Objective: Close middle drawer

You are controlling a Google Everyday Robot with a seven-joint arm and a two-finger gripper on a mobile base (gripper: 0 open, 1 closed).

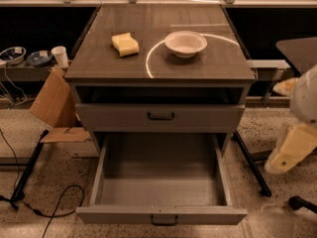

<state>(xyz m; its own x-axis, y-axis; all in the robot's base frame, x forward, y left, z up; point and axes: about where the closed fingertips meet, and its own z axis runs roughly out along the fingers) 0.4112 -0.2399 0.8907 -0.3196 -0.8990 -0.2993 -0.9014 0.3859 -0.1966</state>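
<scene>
Middle drawer [161, 182], grey deep box with low flat front and small dark bar handle, stands pulled far out beneath wider-fronted grey top drawer [161, 117]. My gripper [291, 150], pale yellow and white, sits at right edge, beside drawer's right side, apart, not touching. Whether my grip is apart or together: apart. Brown cabinet top [198, 68] carries yellow sponge [125, 44] and white bowl [185, 43].

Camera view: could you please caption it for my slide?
Middle drawer pulled open and empty below a sponge and bowl on the cabinet top; arm at right, gripper in view.
</scene>
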